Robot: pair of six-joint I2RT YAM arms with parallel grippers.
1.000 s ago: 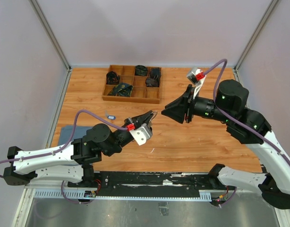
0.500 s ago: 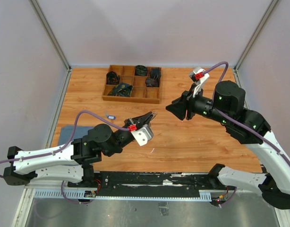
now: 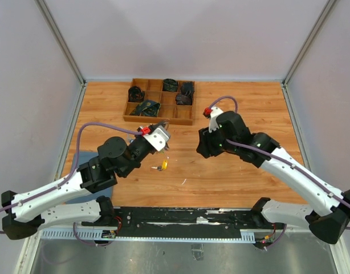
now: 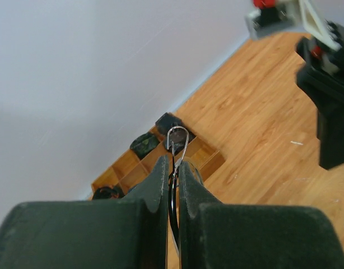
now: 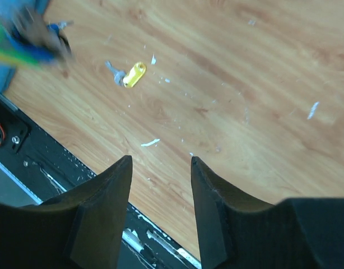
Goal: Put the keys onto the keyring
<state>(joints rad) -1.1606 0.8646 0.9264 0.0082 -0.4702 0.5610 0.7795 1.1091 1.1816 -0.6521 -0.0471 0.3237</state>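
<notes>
Right, starting on the left: the left gripper (image 3: 162,127) is up off the table (image 3: 249,177), over its middle. Its jaws are pinched almost together on the keyring (image 4: 177,140). The left wrist view shows it nicely. The thin silver wire ring stands edge-on between the two dark fingers (image 4: 155,190), and its rounded top pokes out past the tips. Beyond it, on the far side, sits the wooden tray (image 3: 175,120), with dark odds and ends in several compartments.

Coming across to the middle, one yellow-headed key (image 3: 162,166) lies flat on the table. It's on the near side of the left gripper and touches neither gripper. In the top view its silver blade points left. Up in the top-left corner of the right wrist view there's a smear of blue and green (image 5: 23,39), too blurred to say what it is.

On to the right: the right gripper (image 3: 202,142) hovers just right of centre, lower than the left one and apart from it. Its jaws stand wide apart with nothing between them, only bare wood and the dark table edge showing through the gap. The yellow-headed key sits off to its left, clear of the fingers.
</notes>
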